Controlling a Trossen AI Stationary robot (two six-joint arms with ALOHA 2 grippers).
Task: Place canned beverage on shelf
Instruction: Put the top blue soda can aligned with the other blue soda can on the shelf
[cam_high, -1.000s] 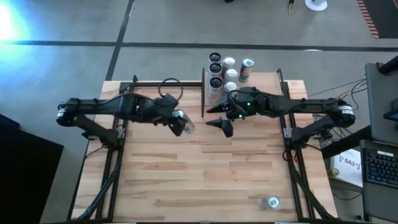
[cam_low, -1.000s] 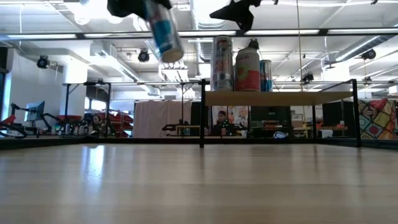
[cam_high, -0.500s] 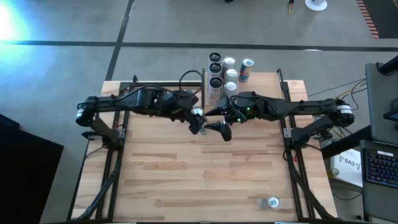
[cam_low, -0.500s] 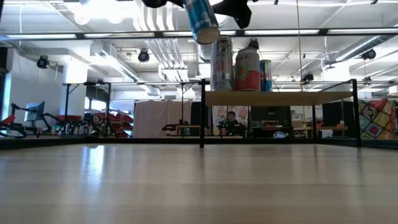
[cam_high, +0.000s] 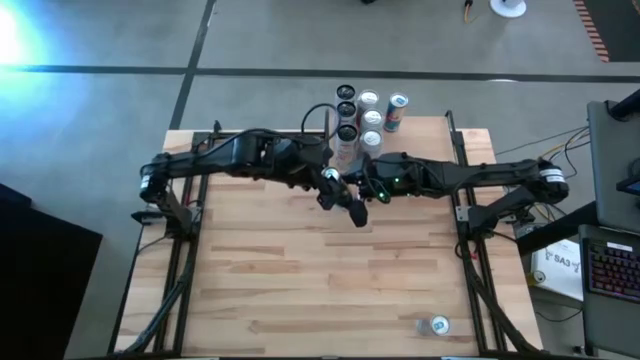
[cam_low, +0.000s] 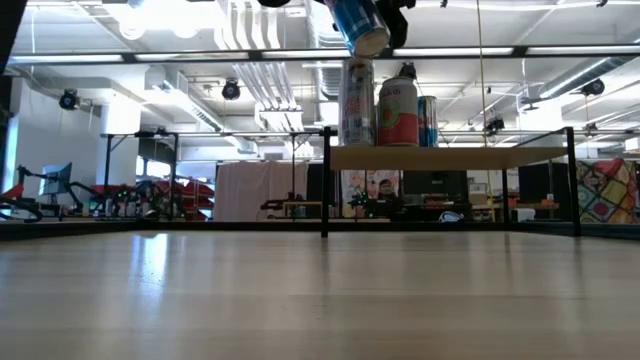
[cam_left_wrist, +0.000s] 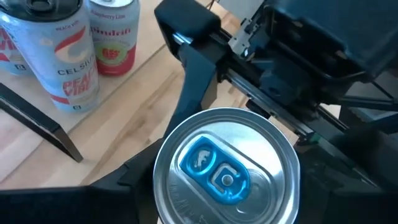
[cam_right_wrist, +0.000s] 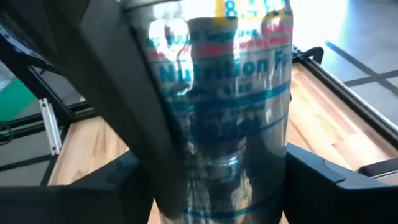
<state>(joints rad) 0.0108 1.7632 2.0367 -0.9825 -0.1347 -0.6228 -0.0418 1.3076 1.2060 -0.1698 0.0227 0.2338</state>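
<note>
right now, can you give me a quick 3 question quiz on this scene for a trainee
1. True or false: the blue can stands on the shelf.
2. Which gripper grips the blue can?
3. The lone can on the tabletop is: A) under the shelf, B) by the left arm's base, C) near the edge far from the shelf, on the right arm's side.
Key: 1 false, it is held in the air; 2 the left gripper; 3 C.

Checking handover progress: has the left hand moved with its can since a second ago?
Yes. In the high view the left hand carried the blue can rightward, toward the shelf and the right hand.
</note>
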